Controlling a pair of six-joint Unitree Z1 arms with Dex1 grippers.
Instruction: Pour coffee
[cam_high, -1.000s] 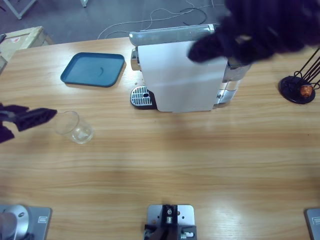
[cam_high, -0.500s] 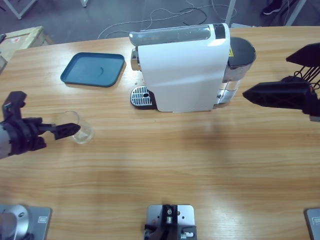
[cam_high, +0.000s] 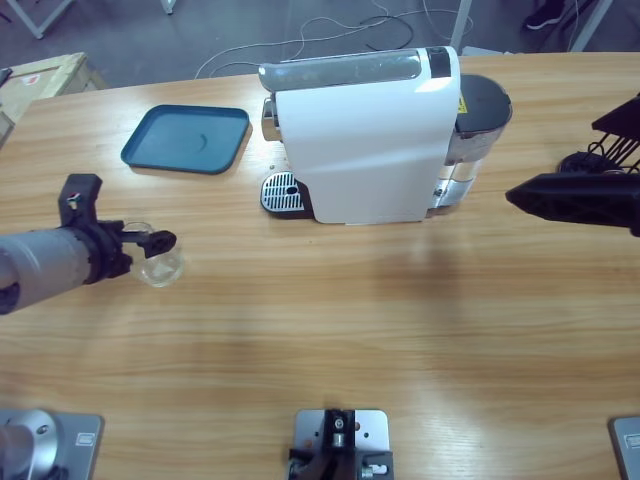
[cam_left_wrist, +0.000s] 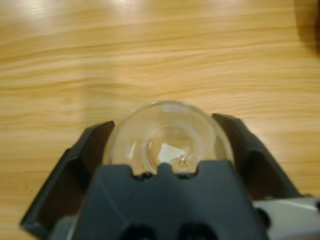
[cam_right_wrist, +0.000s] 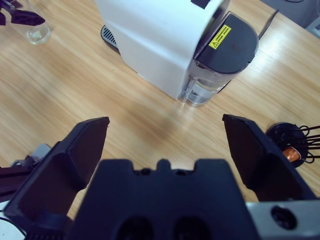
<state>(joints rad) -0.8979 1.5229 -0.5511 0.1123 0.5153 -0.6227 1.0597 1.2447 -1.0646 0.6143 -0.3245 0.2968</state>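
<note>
Left claw (cam_high: 150, 242) sits around our clear glass (cam_high: 160, 264) on the counter (cam_high: 330, 320), jaws spread either side of it, not visibly pinching. We see no coffee in the glass. Our right claw (cam_high: 535, 195) hangs wide open beside the white coffee machine (cam_high: 365, 150), holding nothing.

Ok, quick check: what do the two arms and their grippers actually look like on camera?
The left arm is a silver-grey tube ending in black hardware. Both the left gripper and the right gripper have a matte black body with two wedge-shaped black jaws. A small red-and-white marking shows on top of the left gripper.
</note>
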